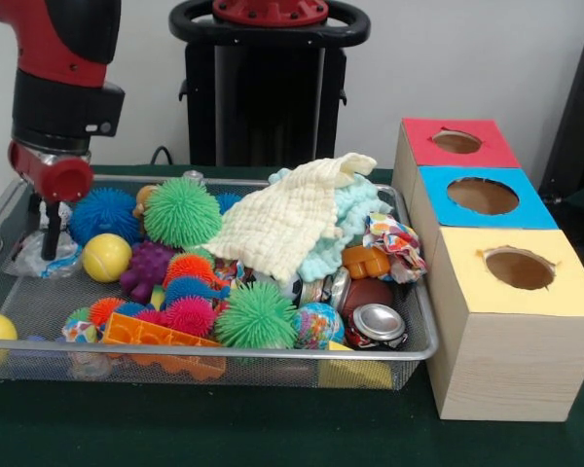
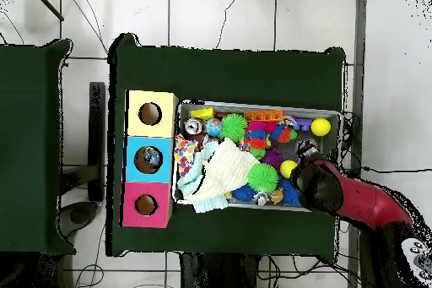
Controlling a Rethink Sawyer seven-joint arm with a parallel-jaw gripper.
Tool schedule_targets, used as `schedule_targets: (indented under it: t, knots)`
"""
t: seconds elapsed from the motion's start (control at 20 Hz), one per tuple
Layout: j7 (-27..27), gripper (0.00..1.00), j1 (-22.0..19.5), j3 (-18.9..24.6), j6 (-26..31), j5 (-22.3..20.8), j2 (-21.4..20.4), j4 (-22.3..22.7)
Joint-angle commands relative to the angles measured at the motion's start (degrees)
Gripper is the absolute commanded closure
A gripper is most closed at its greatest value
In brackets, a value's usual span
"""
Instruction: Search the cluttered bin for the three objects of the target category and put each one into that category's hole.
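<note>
A wire mesh bin holds a jumble of spiky balls, green, blue and another green. There are also two yellow balls, a purple knobbly toy, an orange block, crushed cans and a cream cloth. My gripper hangs low over the bin's left end, right at some crumpled clear plastic. From above, the red arm covers that corner of the bin.
Three wooden boxes with round top holes stand beside the bin: red, blue and yellow. Overhead they are yellow, blue and red. A patterned cloth lies against the bin wall nearest them.
</note>
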Motion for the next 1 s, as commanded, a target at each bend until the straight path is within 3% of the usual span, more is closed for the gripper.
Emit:
schedule_targets:
  t: [0.05,0.5,1.0]
  knots:
    - [-4.9,1.0,-0.7,8.0,8.8,-0.2,-7.0,6.6]
    - [-0.6,1.0,5.4,7.3,15.4,4.3,-16.3,9.1]
    - [8.0,1.0,17.1,1.0,20.2,9.2,-18.6,7.9]
